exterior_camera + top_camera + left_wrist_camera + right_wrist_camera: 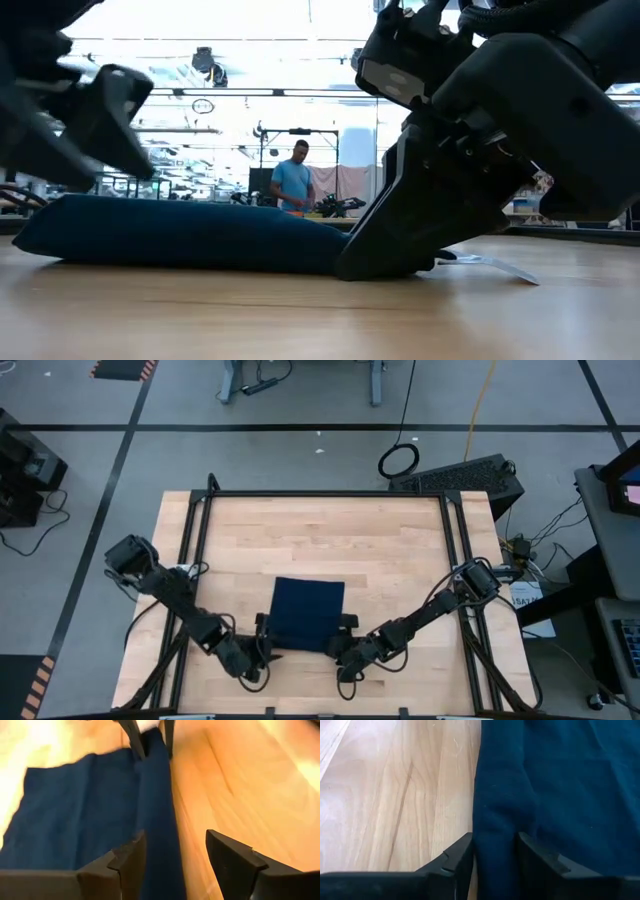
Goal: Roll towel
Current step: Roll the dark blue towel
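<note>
Navy towel [308, 613] lies flat on the wooden table [320, 540], roughly at 6 o'clock from table center, near the front edge. Its near edge is folded into a thick rolled band (low view shows it as a puffy ridge [190, 232]).

Left gripper [262, 652] hovers at the towel's 7 o'clock corner; its fingers [127, 865] are spread apart, one above the cloth, the other above bare wood, with the rolled band [157, 820] running beneath them, not pinched.

Right gripper [347, 650] sits at the towel's 5 o'clock corner; its fingers [455, 857] are clamped on the rolled edge [497, 805], fabric squeezed between both pads.

Small white tag [500, 268] lies on the table beside the right gripper. A person [293, 182] stands in the room behind.
</note>
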You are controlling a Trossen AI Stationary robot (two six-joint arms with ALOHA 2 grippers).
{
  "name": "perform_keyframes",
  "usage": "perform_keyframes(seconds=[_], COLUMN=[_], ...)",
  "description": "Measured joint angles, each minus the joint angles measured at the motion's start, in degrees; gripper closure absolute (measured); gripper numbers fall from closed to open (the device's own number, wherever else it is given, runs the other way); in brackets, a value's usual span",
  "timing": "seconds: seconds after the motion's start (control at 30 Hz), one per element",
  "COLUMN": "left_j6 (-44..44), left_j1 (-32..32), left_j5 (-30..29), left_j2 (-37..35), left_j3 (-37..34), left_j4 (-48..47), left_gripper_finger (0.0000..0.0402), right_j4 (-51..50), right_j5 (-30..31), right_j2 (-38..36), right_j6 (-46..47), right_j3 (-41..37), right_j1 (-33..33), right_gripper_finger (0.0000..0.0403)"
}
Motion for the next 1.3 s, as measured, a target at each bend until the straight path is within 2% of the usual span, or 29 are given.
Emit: perform_keyframes(seconds=[0.17,0.37,0.63,0.73,0.83,0.97,1.1,1.17,1.3], left_j6=[-4.11,-3.67,-9.31,-12.1,-14.51,-14.84,-13.54,-13.38,-14.67], left_j1=[-0.64,-1.06,-0.05,0.85,2.45,4.2,5.52,5.84,7.02], left_j5=[-0.59,-2.02,-2.97,-1.4,2.45,5.25,8.15,9.43,13.6], left_j2=[2.86,5.27,7.62,7.65,7.61,7.61,7.61,7.48,5.54], left_j3=[0.0,0.02,0.17,0.2,0.22,0.22,0.22,0.2,0.09], left_j4=[0.32,-1.33,-1.79,-2.36,-2.99,-4.1,-4.0,-3.98,-4.0], left_gripper_finger=[0.0167,0.0125,0.0129,0.0154,0.0198,0.0283,0.0375,0.0389,0.0386], right_j4=[0.14,0.21,0.22,0.29,0.26,-2.06,-5.5,-7.66,-11.67], right_j5=[-0.13,-0.17,-0.33,-0.29,-0.22,0.97,3.55,4.77,5.6], right_j2=[0.01,0.03,0.03,0.02,-1.03,-3.87,-7.72,-9.69,-11.72], right_j6=[0.53,0.6,0.0,-0.93,-2.72,-8.2,-15.84,-17.46,-17.61], right_j3=[0.0,0.0,0.0,0.0,-0.02,-0.25,-0.34,-0.28,-0.26], right_j1=[-0.09,-0.09,-0.07,-0.07,-0.04,0.73,2.11,3.01,5.18], right_gripper_finger=[0.0264,0.0264,0.0264,0.0264,0.0263,0.0247,0.0205,0.018,0.0142])
